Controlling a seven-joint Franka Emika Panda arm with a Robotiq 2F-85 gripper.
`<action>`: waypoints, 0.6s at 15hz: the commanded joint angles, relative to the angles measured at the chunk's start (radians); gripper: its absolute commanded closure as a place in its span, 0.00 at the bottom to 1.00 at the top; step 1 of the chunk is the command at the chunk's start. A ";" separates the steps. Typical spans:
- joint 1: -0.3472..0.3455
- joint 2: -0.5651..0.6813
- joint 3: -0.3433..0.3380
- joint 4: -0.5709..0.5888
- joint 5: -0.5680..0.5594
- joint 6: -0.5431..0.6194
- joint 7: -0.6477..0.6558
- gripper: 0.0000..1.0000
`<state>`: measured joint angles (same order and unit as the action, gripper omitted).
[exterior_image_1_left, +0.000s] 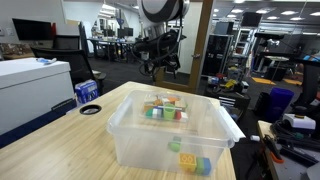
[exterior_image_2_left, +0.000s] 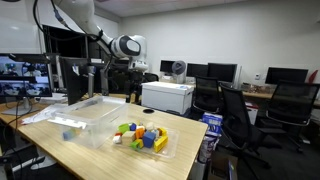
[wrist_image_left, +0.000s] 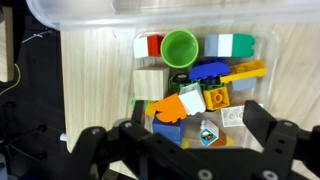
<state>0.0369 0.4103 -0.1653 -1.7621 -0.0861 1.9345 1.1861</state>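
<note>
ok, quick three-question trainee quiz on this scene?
1. True or false: the claw holds a block.
2. In the wrist view, the green cup sits right beside: A) a red block B) a spoon C) a mug.
3. Short answer: besides the toy tray, what clear container stands on the wooden table?
Key: 1 false, claw open and empty. 2 A. 3 a large bin.

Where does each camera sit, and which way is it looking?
Exterior view: beside the table, facing across the clear bin to the toy tray; the arm stands behind.
Exterior view: off the table's corner, facing toy tray and clear bin; arm at upper left.
Wrist view: on the wrist, looking down onto the toy tray; open jaws at bottom.
Shared: all three show the toy tray.
</note>
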 joint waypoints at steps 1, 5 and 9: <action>0.081 -0.175 0.038 -0.092 -0.011 -0.047 0.206 0.00; 0.133 -0.270 0.159 -0.241 0.002 0.091 0.170 0.00; 0.150 -0.243 0.229 -0.455 -0.034 0.342 0.053 0.00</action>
<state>0.1972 0.1738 0.0364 -2.0515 -0.0924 2.1008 1.3385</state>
